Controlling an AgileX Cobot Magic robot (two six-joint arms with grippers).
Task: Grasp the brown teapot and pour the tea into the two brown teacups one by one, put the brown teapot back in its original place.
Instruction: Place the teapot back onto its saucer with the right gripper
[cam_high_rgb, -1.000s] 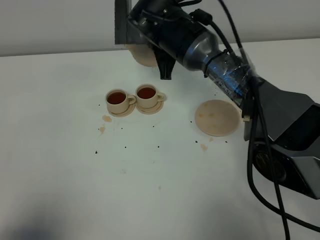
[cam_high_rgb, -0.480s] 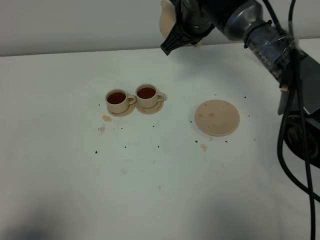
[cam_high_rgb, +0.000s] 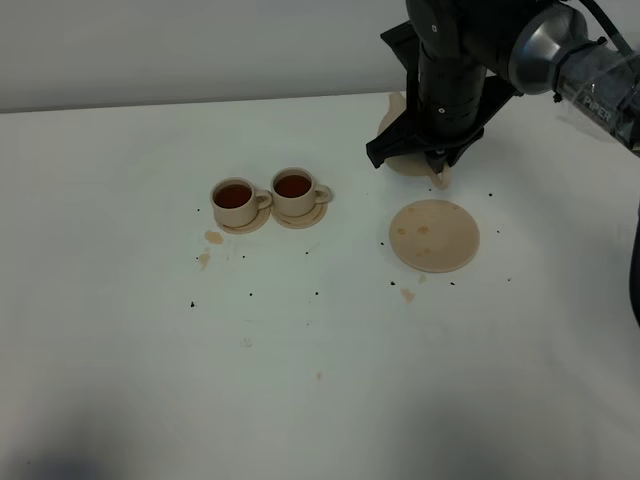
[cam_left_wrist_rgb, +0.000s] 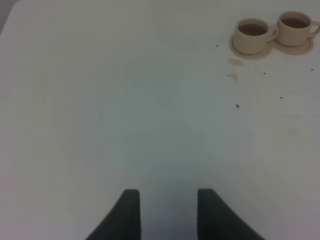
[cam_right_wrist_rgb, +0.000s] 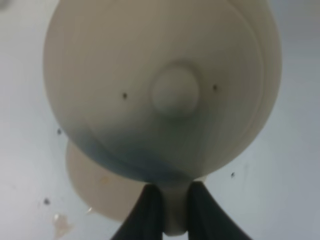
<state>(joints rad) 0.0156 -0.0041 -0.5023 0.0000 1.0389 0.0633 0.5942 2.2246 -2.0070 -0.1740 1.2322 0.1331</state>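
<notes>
The brown teapot fills the right wrist view from above, lid knob at its centre. My right gripper is shut on its loop handle. In the high view the teapot hangs mostly hidden under the right gripper, just behind the flat round plate; all of that plate shows below the pot. The two brown teacups stand side by side on saucers, both holding dark tea. My left gripper is open over bare table, with the cups far off.
Tea stains lie on the white table in front of the left cup, and another stain lies in front of the plate. Black specks are scattered around cups and plate. The right arm's dark body reaches in from the right.
The right arm has swung the teapot from behind the cups rightward and down, to just behind the flat plate. Cups and left gripper have not moved.
</notes>
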